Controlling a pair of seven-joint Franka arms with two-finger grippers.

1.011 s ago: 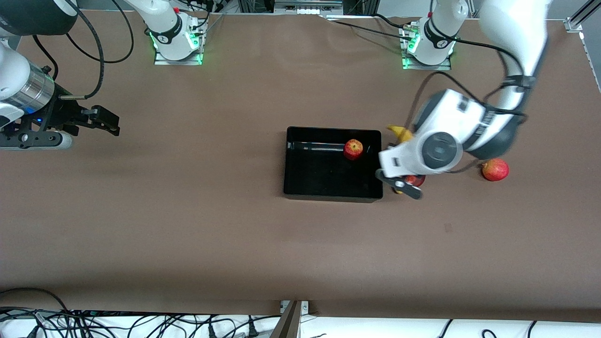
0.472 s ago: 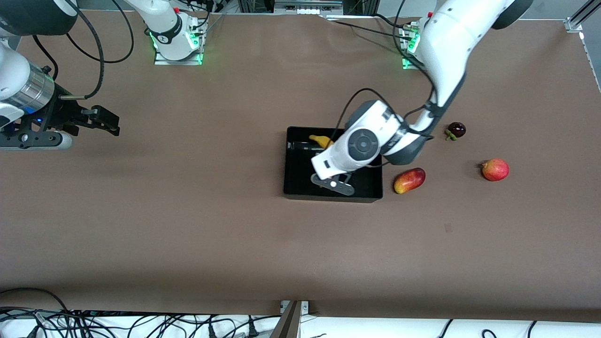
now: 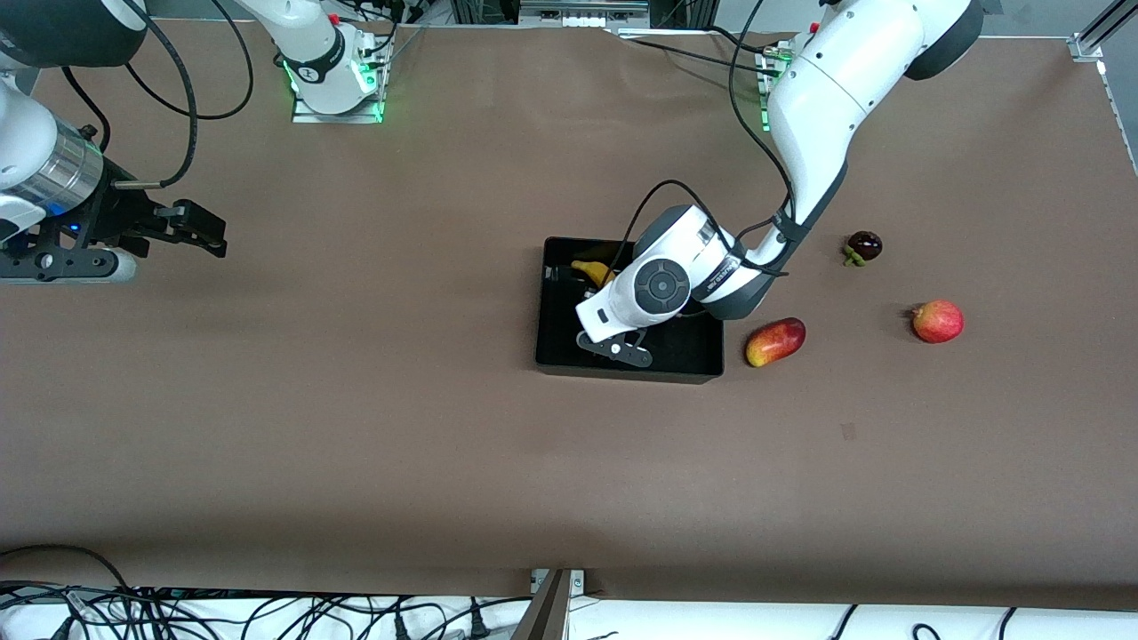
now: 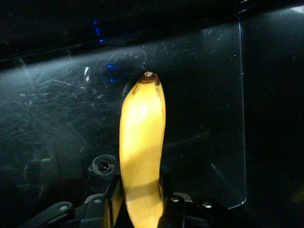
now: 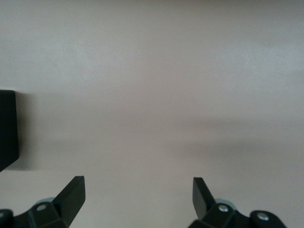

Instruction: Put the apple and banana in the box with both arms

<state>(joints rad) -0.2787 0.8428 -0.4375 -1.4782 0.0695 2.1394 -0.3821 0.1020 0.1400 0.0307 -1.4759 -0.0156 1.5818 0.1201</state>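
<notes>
Front view. I see the left arm reaching from its base down to the box (image 3: 560,356), a black low-walled bin near the middle of the counter (image 3: 356,427). The left end effector (image 3: 597,293) is inside the box's outline, mostly hidden under the white wrist housing; the banana (image 3: 593,269) shows as a yellow tip beside that housing, over the box floor, toward the wall nearest the robots' bases. I cannot find the apple here; the wrist covers the part of the box where it could lie. Three other fruits rest on the counter toward the left arm's end: a mango (image 3: 775,341) just beside the box wall, a red-orange fruit (image 3: 938,321) well apart from it, and a small dark fruit (image 3: 863,246) farther from the camera than both. The right end effector (image 3: 197,230) waits over bare counter at the right arm's end, well apart from the box.

Left wrist view. The end effector (image 4: 142,202) is clenched on the banana (image 4: 141,147), which stands out between the two fingers (image 4: 173,209) with its dark tip pointing away, above the scratched glossy floor of the box (image 4: 223,118).

Right wrist view. The end effector (image 5: 137,194) is released, its fingers (image 5: 72,192) spread wide over plain counter (image 5: 156,85); a corner of the box (image 5: 7,128) shows at the edge.
</notes>
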